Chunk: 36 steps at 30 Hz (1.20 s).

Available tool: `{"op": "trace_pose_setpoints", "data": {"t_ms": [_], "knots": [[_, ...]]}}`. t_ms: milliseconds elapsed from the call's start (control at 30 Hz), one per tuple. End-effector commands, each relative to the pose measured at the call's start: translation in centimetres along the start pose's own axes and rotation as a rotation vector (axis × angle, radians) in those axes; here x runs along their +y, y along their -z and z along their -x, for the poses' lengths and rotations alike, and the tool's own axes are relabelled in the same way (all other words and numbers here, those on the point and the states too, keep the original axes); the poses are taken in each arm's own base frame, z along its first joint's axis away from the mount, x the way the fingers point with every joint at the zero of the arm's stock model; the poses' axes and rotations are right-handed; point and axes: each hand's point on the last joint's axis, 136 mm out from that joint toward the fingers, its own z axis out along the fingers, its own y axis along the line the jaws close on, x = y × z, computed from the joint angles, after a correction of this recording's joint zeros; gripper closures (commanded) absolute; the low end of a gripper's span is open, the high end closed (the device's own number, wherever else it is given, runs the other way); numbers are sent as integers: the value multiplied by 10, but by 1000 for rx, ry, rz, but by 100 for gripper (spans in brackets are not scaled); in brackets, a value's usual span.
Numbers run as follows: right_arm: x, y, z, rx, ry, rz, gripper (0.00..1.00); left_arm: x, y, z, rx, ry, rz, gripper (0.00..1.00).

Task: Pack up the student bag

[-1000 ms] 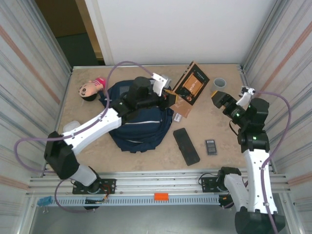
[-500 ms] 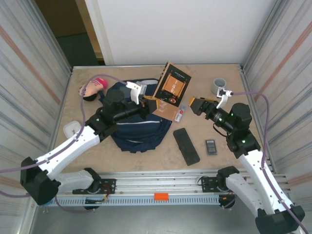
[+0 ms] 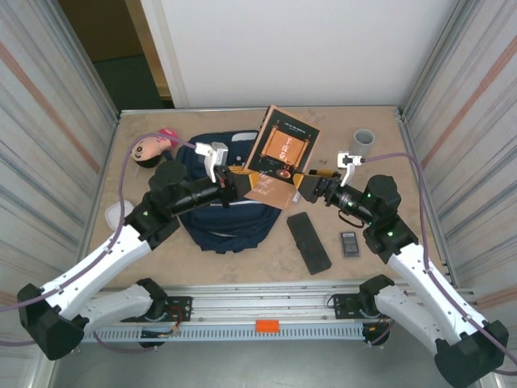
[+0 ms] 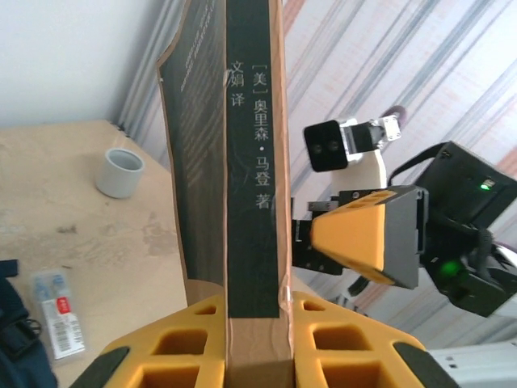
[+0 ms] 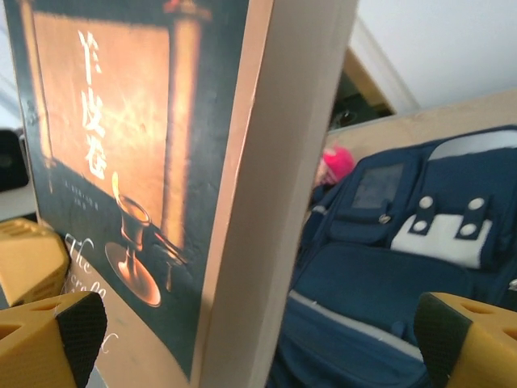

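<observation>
Bag (image 3: pixel 230 218) lies on the worktop left of centre, toward the far edge; cannot tell whether it is unzipped. Left gripper (image 3: pixel 239 179) clamps a book (image 3: pixel 279 158) upright beside the bag. Right gripper (image 3: pixel 311 187) has its jaws wide, either side of the book's free edge. Black case (image 3: pixel 308 242), calculator (image 3: pixel 349 243), cup (image 3: pixel 363 140) and toy (image 3: pixel 148 149) lie unpacked. Judgement: packing barely begun.

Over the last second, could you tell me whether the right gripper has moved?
Yes. The right gripper has swung left, away from the grey cup, toward the book.

The book (image 3: pixel 283 149) is just right of the student bag (image 3: pixel 230 218).
</observation>
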Motion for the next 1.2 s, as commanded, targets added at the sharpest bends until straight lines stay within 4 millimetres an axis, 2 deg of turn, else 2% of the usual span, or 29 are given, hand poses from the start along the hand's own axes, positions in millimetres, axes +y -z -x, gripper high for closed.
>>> {"op": "trace_pose_setpoints", "data": {"t_ms": [0, 133, 200, 300, 567, 733, 867, 967, 1167], "knots": [[22, -1, -1, 16, 49, 98, 1, -46, 3, 30, -84, -16, -188, 100], [23, -4, -3, 43, 19, 102, 1, -68, 2, 36, -81, -25, -263, 100], [16, -5, -3, 37, 0, 67, 1, -74, 4, 40, -90, -26, -285, 100], [23, -7, -3, 46, -1, 112, 1, -80, 9, 46, -116, -34, -303, 100], [87, -8, -14, 166, 66, 463, 1, -65, 8, 42, -132, -8, -238, 100], [94, -1, -14, 146, 112, 484, 1, -37, 11, 40, -177, -6, -107, 100], [99, 9, -9, 98, 147, 484, 12, -17, 13, 37, -182, -14, -10, 100], [106, 13, 1, 58, 161, 487, 24, -10, 12, 34, -157, -11, 29, 100], [95, 1, 16, 25, 157, 384, 63, -7, 7, 26, -121, -37, 26, 99]]}}
